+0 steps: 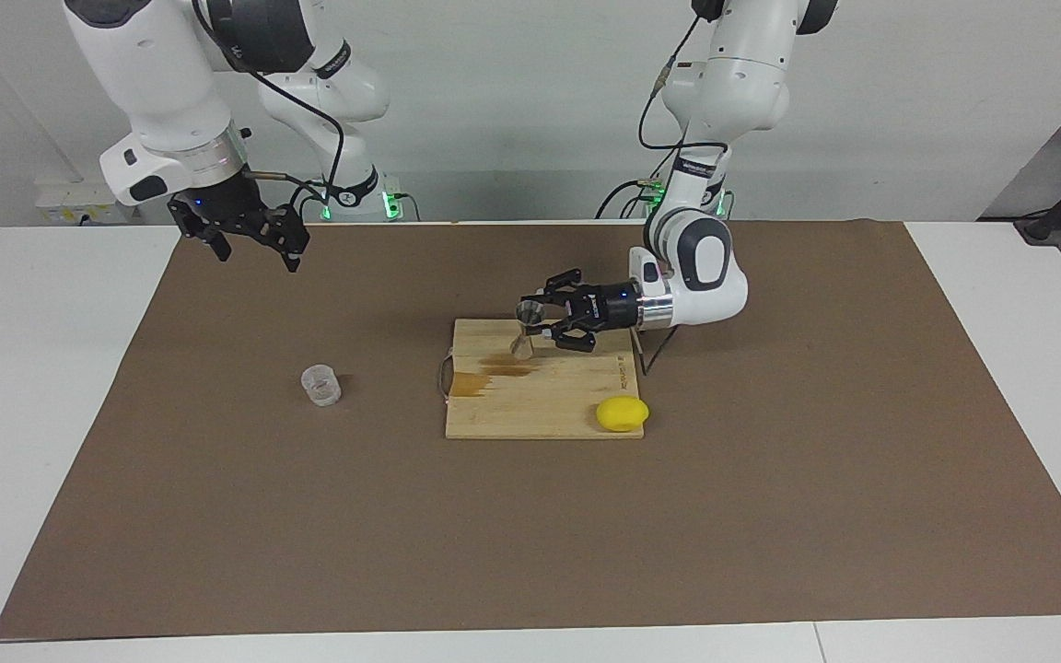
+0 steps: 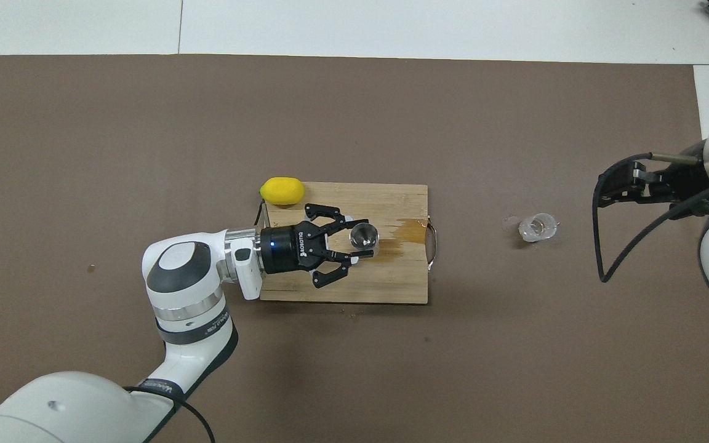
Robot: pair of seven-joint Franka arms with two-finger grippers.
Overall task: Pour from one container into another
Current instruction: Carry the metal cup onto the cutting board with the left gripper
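Not much to read here tbh. The left gripper (image 2: 364, 245) has white lettering on its black body in the overhead view, looks like "ROBOTIQ" but it's small and I wouldn't swear to every letter. The wooden cutting board (image 1: 577, 405) has a short line of print along the edge at the left arm's end, can't make out what it says. There's also a band with white lettering on the left arm's lower link in the overhead view, unreadable
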